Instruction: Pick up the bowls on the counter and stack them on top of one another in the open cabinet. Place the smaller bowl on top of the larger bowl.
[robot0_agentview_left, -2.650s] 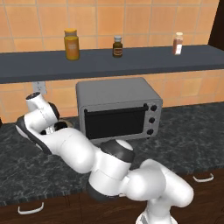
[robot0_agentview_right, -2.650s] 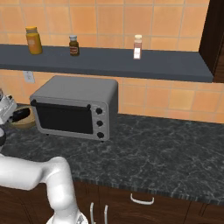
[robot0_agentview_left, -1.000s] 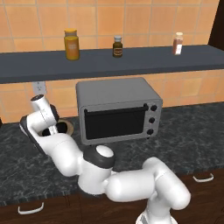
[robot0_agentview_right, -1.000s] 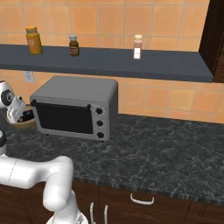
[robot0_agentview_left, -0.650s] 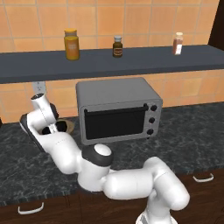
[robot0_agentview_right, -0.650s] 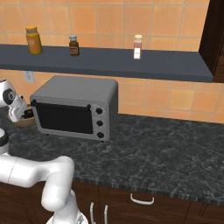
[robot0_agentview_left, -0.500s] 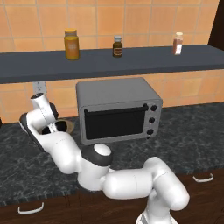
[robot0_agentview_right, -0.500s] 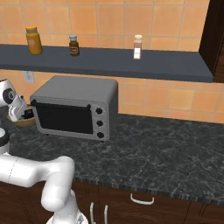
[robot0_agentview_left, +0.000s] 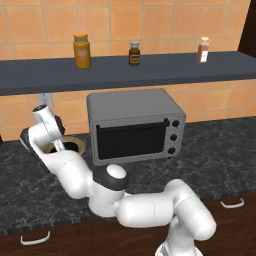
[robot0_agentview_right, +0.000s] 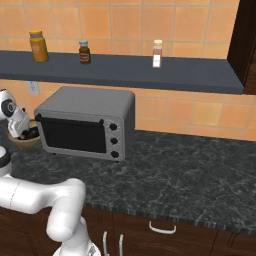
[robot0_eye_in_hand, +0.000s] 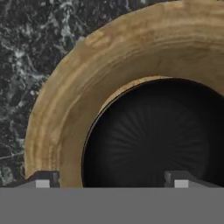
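The wooden bowl (robot0_eye_in_hand: 65, 96) sits on the table (robot0_agentview_right: 190, 185) left of the toaster oven (robot0_agentview_left: 135, 125) — not lifted yet. The jaws stand apart, straddling the rim of the black bowl inside it. Lifting and carrying to the cabinet remain, I'd say.

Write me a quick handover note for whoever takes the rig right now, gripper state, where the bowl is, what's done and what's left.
Gripper: open, low over the wooden bowl, one fingertip over the thick rim, the other over the inside of the black bowl in it. Nothing held yet.
Bowl: sits on the black marbled counter, left of the toaster oven, near the wall. In the base views the hand is right above it.
Done: arm reached out to the bowl; the smaller black bowl is inside it.
Left: close on the rim, lift, carry it to the open cabinet. I can't make out the cabinet opening from here.
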